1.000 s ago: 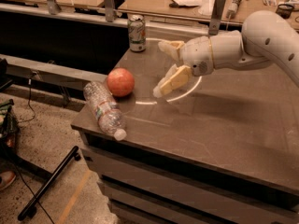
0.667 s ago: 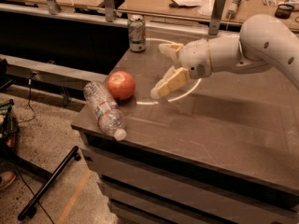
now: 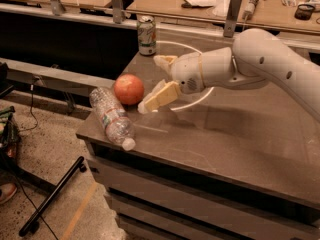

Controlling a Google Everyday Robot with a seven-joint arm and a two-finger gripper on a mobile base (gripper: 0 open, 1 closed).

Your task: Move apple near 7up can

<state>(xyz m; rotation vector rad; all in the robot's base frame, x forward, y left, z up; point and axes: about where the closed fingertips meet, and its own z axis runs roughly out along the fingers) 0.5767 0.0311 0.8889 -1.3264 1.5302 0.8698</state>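
Note:
The apple (image 3: 129, 89), round and red-orange, sits on the dark table (image 3: 235, 139) near its left edge. The 7up can (image 3: 147, 35) stands upright at the table's far left corner, well behind the apple. My gripper (image 3: 154, 81) is just right of the apple, low over the table, with its two pale fingers spread wide apart and nothing between them. One finger (image 3: 159, 97) lies near the apple's right side; the other finger (image 3: 165, 60) points toward the can. It does not hold the apple.
A clear plastic bottle (image 3: 112, 116) lies on its side at the table's front left corner, just left of the apple. A white ring (image 3: 202, 96) is marked on the tabletop. A metal rail (image 3: 80, 15) and wooden benches run behind.
My gripper has moved left, closer to the apple. The apple, can and bottle have stayed in place.

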